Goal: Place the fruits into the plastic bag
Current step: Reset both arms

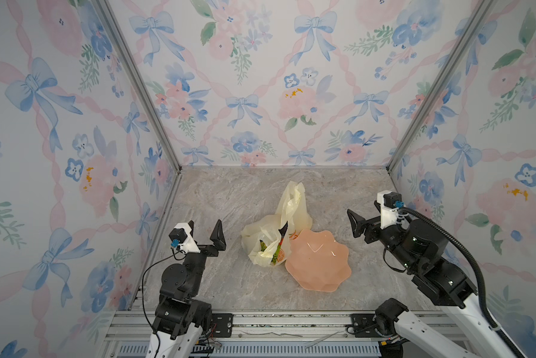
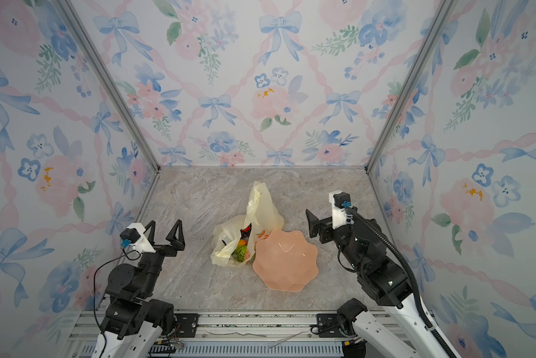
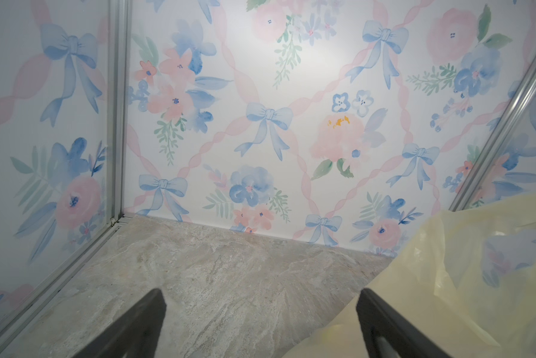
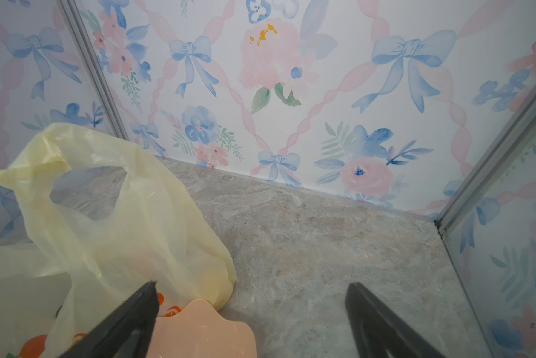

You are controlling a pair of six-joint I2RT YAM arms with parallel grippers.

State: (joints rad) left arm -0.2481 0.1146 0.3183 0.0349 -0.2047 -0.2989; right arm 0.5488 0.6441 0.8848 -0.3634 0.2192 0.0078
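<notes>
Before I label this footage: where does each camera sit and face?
Top views: high in front, looking down at table and back wall; left gripper, right gripper.
Left wrist: on left arm, facing back wall; open fingers.
Right wrist: on right arm, facing back wall; open fingers.
Shared: plastic bag in all four.

Pale-yellow, translucent, crinkled plastic bag (image 1: 293,210) bearing an orange-slice print (image 1: 281,256), its glossy toy fruits (image 2: 238,251) showing green, orange and yellow through the mouth; salmon-pink scalloped plastic dish (image 1: 319,266). Grey-beige marbled stone-look worktop (image 1: 229,198); white wallpapered walls (image 1: 260,77) patterned with blue bows, a pink ribbon lattice and pink-and-blue flowers. Matte black left tool (image 3: 261,291) and right tool (image 4: 251,284).
</notes>
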